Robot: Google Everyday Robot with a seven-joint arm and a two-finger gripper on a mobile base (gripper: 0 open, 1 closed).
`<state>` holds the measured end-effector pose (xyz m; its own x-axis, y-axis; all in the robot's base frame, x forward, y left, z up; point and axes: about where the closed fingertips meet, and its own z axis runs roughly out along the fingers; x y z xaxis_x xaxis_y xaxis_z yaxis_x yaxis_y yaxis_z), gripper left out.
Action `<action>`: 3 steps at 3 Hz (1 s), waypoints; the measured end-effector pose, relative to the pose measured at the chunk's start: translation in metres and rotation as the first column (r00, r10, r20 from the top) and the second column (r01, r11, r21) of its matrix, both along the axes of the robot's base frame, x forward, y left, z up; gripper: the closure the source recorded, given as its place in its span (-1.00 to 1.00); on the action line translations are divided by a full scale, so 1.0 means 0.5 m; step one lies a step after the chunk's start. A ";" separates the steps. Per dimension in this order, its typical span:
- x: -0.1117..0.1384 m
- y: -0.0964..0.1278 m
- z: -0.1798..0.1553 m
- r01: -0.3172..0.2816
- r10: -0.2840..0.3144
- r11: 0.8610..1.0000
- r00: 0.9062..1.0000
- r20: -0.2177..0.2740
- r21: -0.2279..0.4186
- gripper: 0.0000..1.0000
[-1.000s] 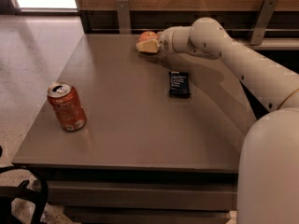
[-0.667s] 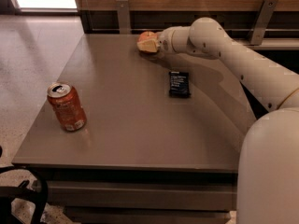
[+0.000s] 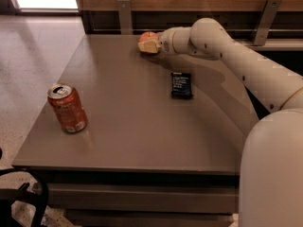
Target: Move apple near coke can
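The apple point(image 3: 148, 35), red-orange and round, is at the far edge of the table, partly hidden behind a cream finger point(image 3: 148, 47). My gripper point(image 3: 150, 42) reaches in from the right and is closed around the apple, low over the table top. The coke can point(image 3: 67, 108), orange-red with a silver top, stands upright near the table's left front, far from the apple and the gripper.
A flat dark blue snack packet point(image 3: 181, 85) lies on the grey table point(image 3: 142, 136) to the right of centre, under the arm's reach. A wooden wall with metal brackets point(image 3: 125, 14) runs behind the table. A black chair part point(image 3: 23, 197) shows at the lower left.
The gripper and the apple have shifted only slightly, if at all. The can and the packet have not moved.
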<state>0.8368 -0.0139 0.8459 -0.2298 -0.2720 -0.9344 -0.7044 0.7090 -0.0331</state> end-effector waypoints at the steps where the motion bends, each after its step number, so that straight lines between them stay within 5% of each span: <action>1: -0.004 -0.004 0.009 -0.002 0.002 1.000 1.000 0.004 0.002 1.00; 3: -0.065 -0.087 0.097 0.024 -0.025 0.999 0.998 0.066 0.026 1.00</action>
